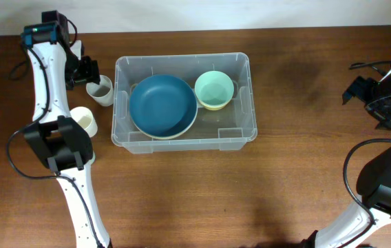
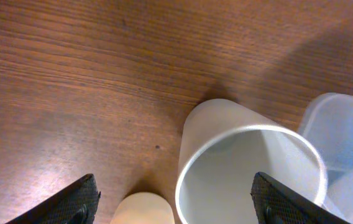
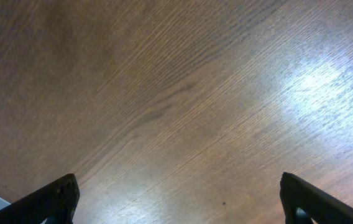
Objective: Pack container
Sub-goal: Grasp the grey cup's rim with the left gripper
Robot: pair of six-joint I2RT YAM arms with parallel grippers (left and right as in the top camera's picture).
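Note:
The clear container (image 1: 244,131) sits mid-table and holds a large blue bowl (image 1: 162,105) and a smaller mint-green bowl (image 1: 214,89). Just left of it stands a frosted white cup (image 1: 100,89), with a cream cup (image 1: 84,121) nearer the front. My left gripper (image 1: 89,74) hovers open over the frosted cup (image 2: 251,168). In the left wrist view one finger (image 2: 282,202) shows over the cup's mouth and the other is out over the wood, gripping nothing. The cream cup (image 2: 142,210) shows between the fingers. My right gripper (image 1: 367,93) is open at the far right.
The container's corner (image 2: 344,130) lies just right of the frosted cup in the left wrist view. Below the right gripper (image 3: 179,208) there is only bare brown table wood (image 3: 176,93). The left arm reaches in from the front table edge.

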